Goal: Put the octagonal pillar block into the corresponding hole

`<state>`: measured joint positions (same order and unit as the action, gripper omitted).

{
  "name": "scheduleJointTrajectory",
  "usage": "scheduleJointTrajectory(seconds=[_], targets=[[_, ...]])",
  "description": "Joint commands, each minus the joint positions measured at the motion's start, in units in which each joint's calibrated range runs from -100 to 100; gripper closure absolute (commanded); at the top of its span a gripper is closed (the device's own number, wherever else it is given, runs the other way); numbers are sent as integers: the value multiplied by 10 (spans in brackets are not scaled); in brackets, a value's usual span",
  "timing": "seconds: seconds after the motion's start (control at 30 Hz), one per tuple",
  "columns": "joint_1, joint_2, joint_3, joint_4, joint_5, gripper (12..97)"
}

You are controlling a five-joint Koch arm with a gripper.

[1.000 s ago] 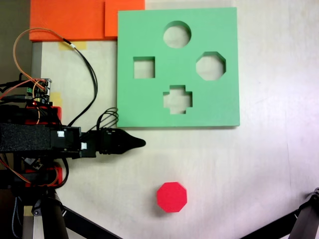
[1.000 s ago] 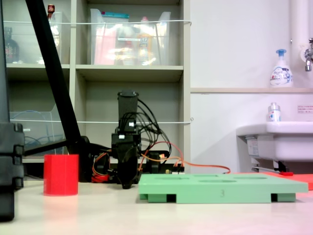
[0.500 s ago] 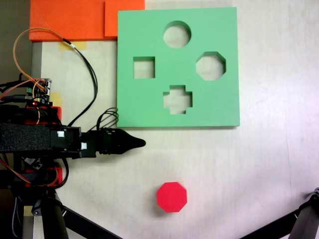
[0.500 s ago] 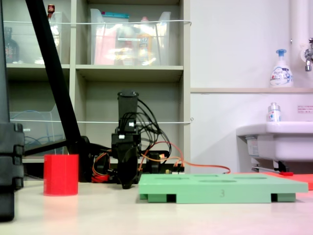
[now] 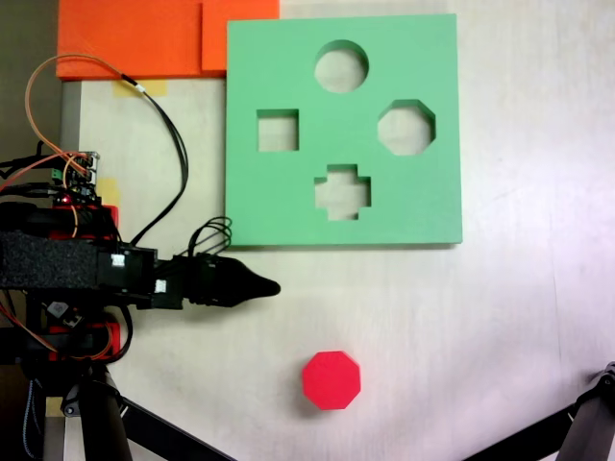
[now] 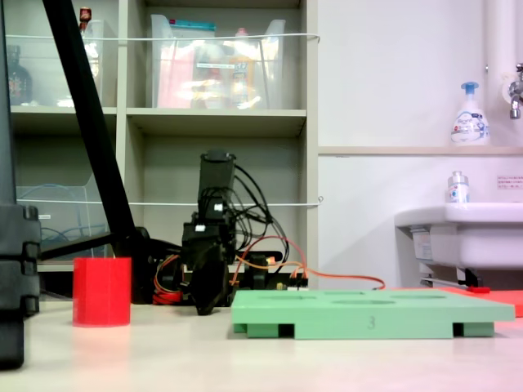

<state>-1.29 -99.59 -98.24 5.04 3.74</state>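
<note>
The octagonal pillar block (image 5: 332, 380) is a bright red prism standing alone on the pale table, below the green board (image 5: 288, 192) in a fixed view. The side-on fixed view shows the block (image 6: 102, 291) upright at the left and the board (image 6: 368, 314) lying flat at the right. The eight-sided hole (image 5: 406, 127) sits at the board's right, beside round, square and cross cutouts. My gripper (image 5: 272, 286) reaches in from the left, its jaws part open, holding nothing, just under the board's lower-left corner and well up-left of the block. Its tip (image 6: 204, 309) hangs close to the tabletop.
Orange foam sheets (image 5: 144, 38) lie at the top left beside the board. Loose cables (image 5: 178, 144) loop from the arm base. Black tripod legs (image 5: 144, 423) cross the bottom left, another leg (image 5: 586, 423) the bottom right corner. A sink (image 6: 458, 237) stands behind the table.
The arm has swung slightly toward the red block: the tip moved down in the top-down fixed view and left in the side-on one. Block and board have not moved.
</note>
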Motion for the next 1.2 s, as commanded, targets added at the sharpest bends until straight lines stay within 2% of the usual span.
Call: scheduleJointTrajectory(seconds=[0.0, 0.07, 0.2, 0.33, 0.4, 0.67, 0.87, 0.93, 1.07, 1.17], targets=[[-13, -4, -18, -9, 94, 592], [-33, -4, -18, 29, 178, 600], [-88, -4, -2, -10, 222, 669], [-107, -4, 235, -350, 312, 672], [-116, 57, 356, -491, 337, 672], [-130, 277, 647, -778, 358, 706], [-128, 323, 745, -828, 358, 705], [-128, 374, 809, -868, 354, 650], [-117, 440, 886, -890, 354, 437], [-108, 486, 925, -892, 354, 340]])
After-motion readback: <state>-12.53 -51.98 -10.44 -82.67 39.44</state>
